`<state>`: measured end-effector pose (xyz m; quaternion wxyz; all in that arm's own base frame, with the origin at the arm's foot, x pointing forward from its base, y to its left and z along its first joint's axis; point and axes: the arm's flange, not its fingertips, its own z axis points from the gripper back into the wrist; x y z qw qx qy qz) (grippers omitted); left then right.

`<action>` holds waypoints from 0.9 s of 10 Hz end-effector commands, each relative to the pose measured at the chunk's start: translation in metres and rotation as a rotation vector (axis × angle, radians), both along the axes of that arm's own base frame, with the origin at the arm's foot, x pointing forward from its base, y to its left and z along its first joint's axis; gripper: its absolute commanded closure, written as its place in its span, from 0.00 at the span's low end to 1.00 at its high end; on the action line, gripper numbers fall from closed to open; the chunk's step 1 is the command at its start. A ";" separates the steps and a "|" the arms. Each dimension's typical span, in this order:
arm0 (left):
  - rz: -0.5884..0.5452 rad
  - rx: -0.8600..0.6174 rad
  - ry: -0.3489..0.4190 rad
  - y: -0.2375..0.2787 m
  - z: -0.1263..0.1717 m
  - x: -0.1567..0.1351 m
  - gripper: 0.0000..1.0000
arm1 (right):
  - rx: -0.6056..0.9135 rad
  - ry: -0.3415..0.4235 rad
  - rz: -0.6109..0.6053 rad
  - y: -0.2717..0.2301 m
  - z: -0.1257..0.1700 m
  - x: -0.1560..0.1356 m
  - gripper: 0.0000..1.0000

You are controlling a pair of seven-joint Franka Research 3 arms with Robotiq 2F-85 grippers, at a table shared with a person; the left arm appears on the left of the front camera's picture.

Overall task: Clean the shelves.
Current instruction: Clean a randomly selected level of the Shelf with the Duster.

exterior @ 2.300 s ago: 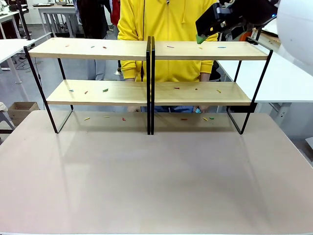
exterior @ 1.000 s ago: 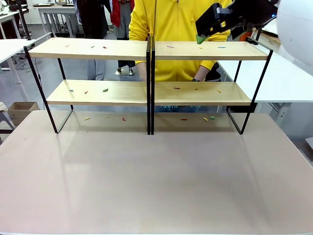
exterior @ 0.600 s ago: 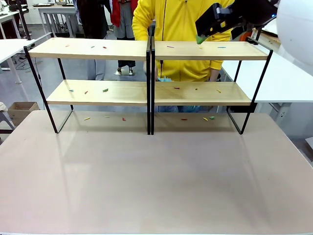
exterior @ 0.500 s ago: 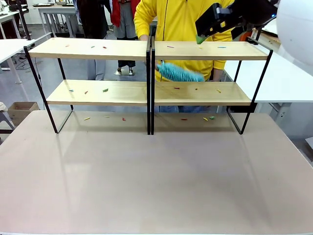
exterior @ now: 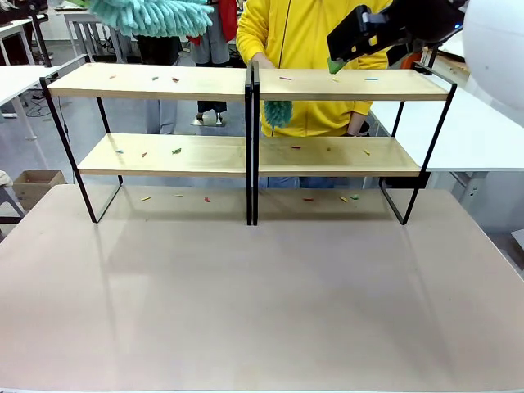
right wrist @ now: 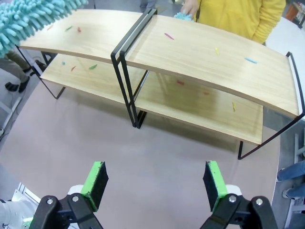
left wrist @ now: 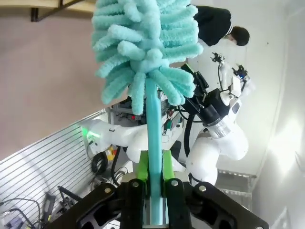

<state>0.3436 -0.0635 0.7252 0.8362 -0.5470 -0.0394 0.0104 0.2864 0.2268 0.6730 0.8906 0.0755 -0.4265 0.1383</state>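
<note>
Left fingers (left wrist: 142,168) clamped on duster (left wrist: 143,43), right fingers (right wrist: 95,183) spread, facing shelves (right wrist: 205,57)

Front camera faces the shelves (exterior: 164,82) across the bench (exterior: 262,311); right tool (right wrist: 154,171) camera sees both from above; left tool (left wrist: 153,164) camera looks along its duster (left wrist: 143,43).

we see the shelves (exterior: 164,82) with pale, honey-coloured wooden boards and thin black frames. the scraps (exterior: 174,79) sprinkled over the boards are red, green, blue and yellow. the table (exterior: 262,311) beneath is a dull pinkish beige. the duster (left wrist: 143,43) is fluffy turquoise on a smooth turquoise stick, and the person's second duster (exterior: 278,113) is the same turquoise. the left tool (left wrist: 152,167) is black with bright green pads (left wrist: 142,164); the right tool (right wrist: 155,183) matches it. the person's top (exterior: 303,33) is plain bright yellow.
</note>
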 end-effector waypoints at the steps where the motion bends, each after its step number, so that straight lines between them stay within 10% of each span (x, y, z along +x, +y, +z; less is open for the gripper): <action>1: 0.034 -0.003 -0.056 0.033 0.009 -0.013 0.87 | 0.000 -0.005 -0.006 -0.001 0.001 0.001 0.00; 3: 0.013 -0.001 -0.010 0.012 0.003 -0.003 0.87 | 0.000 -0.005 -0.006 -0.001 0.001 0.001 0.00; 5: -0.008 -0.067 -0.218 0.030 0.016 -0.025 0.87 | 0.000 -0.005 -0.006 -0.001 0.001 0.001 0.00; 9: -0.115 -0.053 -0.157 0.020 0.015 -0.006 0.87 | 0.000 -0.005 -0.006 -0.001 0.001 0.001 0.00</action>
